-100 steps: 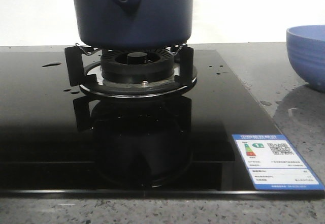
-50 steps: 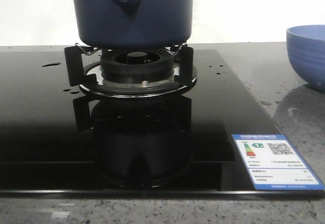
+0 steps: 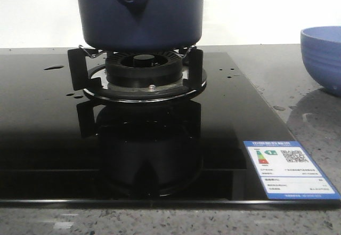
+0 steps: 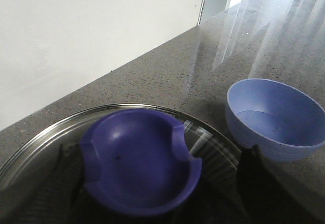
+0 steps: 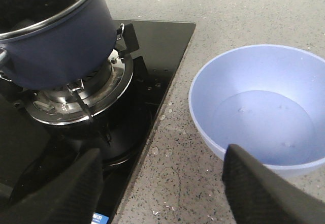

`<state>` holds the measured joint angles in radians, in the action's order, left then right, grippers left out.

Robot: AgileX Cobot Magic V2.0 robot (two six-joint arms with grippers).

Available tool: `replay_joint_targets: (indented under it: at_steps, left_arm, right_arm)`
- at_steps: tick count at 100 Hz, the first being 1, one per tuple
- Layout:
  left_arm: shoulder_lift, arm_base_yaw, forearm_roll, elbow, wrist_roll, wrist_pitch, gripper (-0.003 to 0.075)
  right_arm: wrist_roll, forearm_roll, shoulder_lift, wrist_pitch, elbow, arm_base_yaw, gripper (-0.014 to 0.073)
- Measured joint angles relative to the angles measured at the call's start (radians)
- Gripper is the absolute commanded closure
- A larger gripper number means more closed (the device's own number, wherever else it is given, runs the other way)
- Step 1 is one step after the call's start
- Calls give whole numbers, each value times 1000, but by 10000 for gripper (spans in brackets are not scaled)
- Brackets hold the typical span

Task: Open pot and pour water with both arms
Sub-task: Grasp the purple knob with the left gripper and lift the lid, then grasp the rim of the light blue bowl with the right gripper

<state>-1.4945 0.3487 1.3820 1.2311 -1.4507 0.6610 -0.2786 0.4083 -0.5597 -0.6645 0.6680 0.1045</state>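
Observation:
The dark navy pot (image 3: 138, 16) stands on the gas burner (image 3: 141, 72), its handle mount with the round hole facing the front camera. It also shows in the right wrist view (image 5: 56, 46). My left gripper (image 4: 160, 176) is open just above the glass lid (image 4: 213, 142). Its fingers (image 4: 256, 188) stand on either side of the lid's blue knob (image 4: 137, 160), the right one clear of it. My right gripper (image 5: 162, 183) is open and empty over the counter between cooktop and bowl. Water drops (image 3: 53, 67) lie on the cooktop. Neither gripper shows in the front view.
A light blue ribbed bowl (image 5: 259, 107) with clear liquid in it stands on the speckled counter right of the stove; it also shows in the front view (image 3: 325, 59) and the left wrist view (image 4: 277, 112). The black glass cooktop (image 3: 53, 139) carries a label (image 3: 290, 168).

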Motion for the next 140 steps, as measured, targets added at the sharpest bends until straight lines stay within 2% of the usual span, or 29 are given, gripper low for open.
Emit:
replay_joint_targets:
  at_steps: [62,93,140]
  left_arm:
    - [-16,0,-13,0,-7,-60,157]
    - [-16,0,-13,0,-7,-60,337]
    - [-16,0,-11,0,-7,-59,343]
  right_arm:
    - [0,0,0,-9,0,0,137]
    - [0,0,0,-12,0,0,137]
    - [0,0,0,-14,0,0,137]
